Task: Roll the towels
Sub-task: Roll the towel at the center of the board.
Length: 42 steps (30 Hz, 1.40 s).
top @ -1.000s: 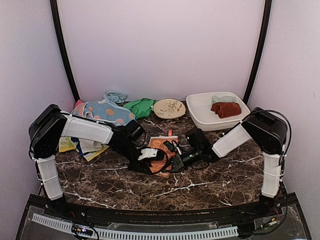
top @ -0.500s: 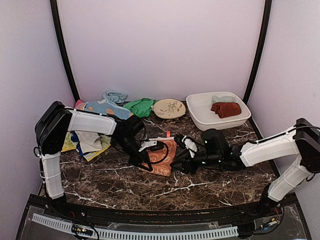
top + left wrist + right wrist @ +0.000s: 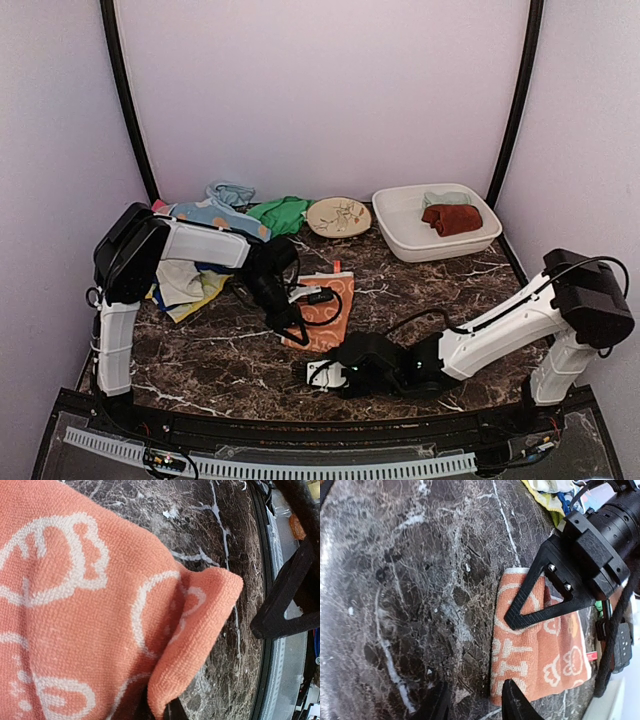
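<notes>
The orange towel (image 3: 330, 312) with its cream pattern lies flat on the dark marble worktop (image 3: 200, 365), mid-table. The left pincer (image 3: 292, 328) is pressed together on the towel's left side, and the wrist view shows a corner of cloth folded over there. The right pincer (image 3: 474, 705) sits low over bare stone near the towel's front corner, fingers spread, gripping nothing. More towels (image 3: 215, 215) are heaped at the back left, and a dark red one (image 3: 452, 218) lies in the white tub (image 3: 400, 240).
</notes>
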Each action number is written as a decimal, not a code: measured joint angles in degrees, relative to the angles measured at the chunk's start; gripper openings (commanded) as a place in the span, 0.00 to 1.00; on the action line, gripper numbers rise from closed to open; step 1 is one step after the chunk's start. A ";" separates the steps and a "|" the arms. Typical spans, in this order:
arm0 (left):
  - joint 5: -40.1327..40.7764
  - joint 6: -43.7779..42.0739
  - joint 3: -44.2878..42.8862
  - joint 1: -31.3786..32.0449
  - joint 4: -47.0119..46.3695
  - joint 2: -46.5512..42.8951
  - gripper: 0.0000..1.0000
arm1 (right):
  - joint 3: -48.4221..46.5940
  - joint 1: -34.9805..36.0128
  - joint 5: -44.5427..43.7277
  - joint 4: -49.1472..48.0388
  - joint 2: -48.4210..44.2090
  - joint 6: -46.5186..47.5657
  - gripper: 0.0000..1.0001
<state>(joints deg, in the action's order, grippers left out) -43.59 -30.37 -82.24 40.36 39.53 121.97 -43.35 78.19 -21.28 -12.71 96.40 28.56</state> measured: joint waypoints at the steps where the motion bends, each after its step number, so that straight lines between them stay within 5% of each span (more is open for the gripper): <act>1: -0.04 0.02 -0.28 0.00 0.26 0.33 0.00 | -0.33 0.39 -1.66 -0.76 1.29 1.95 0.36; 10: -0.55 -0.02 -1.62 -0.15 2.19 1.51 0.00 | -2.49 -0.09 -8.76 -7.76 10.14 14.49 0.34; 13: -0.92 -0.28 -2.05 -0.50 2.80 1.81 0.05 | -3.39 -1.40 -8.31 -8.31 10.88 14.14 0.26; 15: -1.36 -0.72 -2.21 -0.74 3.21 1.99 0.16 | -3.74 -2.71 -7.54 -8.13 11.47 12.57 0.18; 20: -4.15 -2.43 -2.78 -2.23 5.09 2.10 0.64 | -4.94 -6.60 -2.32 -6.56 12.17 5.16 0.05; 23: -6.88 -3.04 -2.14 -4.00 5.20 1.29 0.78 | -5.51 -9.57 3.48 -6.16 12.17 -1.46 0.01; 28: -6.73 -3.34 4.15 -8.09 2.23 -5.20 0.88 | -6.45 -14.40 15.37 -5.05 11.69 -11.52 0.00; 37: -0.52 -9.57 18.49 -11.41 -8.52 -24.72 0.88 | -7.91 -26.29 45.11 -4.46 13.33 -29.29 0.00; 42: 5.73 -14.84 21.18 -5.64 -11.21 -27.80 0.87 | -9.57 -31.67 60.78 -7.04 17.57 -40.11 0.00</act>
<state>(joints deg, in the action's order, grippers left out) -37.87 -45.21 -61.06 34.72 28.32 94.17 -52.93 46.52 39.51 -19.75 113.97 -11.55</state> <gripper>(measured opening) 0.868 0.021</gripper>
